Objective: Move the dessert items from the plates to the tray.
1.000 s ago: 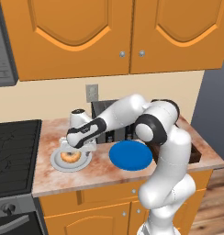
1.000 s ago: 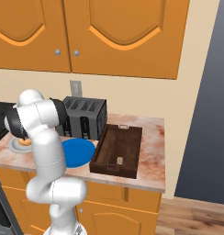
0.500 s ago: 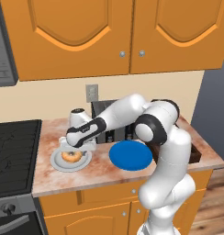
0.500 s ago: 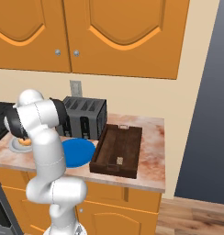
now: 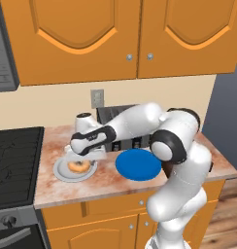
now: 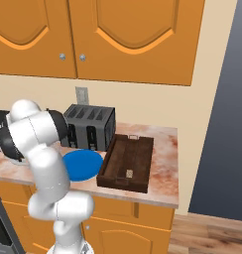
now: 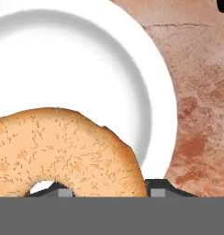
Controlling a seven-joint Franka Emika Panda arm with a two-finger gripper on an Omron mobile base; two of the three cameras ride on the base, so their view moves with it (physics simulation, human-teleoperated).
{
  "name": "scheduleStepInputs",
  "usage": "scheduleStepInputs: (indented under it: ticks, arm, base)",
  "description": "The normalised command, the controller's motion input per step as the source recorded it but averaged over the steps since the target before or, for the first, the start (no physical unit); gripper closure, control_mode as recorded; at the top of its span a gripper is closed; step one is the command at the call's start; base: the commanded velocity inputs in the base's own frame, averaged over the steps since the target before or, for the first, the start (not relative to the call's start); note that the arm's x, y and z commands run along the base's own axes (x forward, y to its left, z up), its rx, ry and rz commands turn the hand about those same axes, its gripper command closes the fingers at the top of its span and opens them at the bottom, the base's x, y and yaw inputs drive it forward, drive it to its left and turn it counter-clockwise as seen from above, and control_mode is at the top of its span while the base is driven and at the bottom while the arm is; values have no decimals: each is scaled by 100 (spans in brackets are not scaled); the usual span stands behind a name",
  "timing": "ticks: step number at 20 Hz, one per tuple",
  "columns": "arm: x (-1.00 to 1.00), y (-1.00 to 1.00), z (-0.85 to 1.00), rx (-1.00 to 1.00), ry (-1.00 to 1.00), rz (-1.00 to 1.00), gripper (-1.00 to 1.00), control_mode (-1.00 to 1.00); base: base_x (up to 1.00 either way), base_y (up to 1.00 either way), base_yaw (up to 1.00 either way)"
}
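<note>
A ring donut (image 5: 79, 166) is held just over the grey-white plate (image 5: 60, 171), left of the blue plate (image 5: 139, 164). The gripper (image 5: 81, 156) has its jaws closed on one side of the ring, holding it. It looks light, soft and crumbly; keep pinching gently across the ring.

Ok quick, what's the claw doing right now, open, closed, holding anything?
Claw: closed, one fingertip in the donut's hole, the other outside its rim, over the white plate; clamped on the ring.
</note>
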Motion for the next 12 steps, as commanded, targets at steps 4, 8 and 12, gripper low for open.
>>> scheduleStepInputs:
  ticks: [4,8,12]
  arm:
    - [-44,-66,32,0,0,0,100,-100]
    - [-32,-83,33,1,0,0,100,-100]
    - [-19,-83,22,1,0,0,100,-100]
  base:
    - [0,0,0]
    - [0,0,0]
    - [0,0,0]
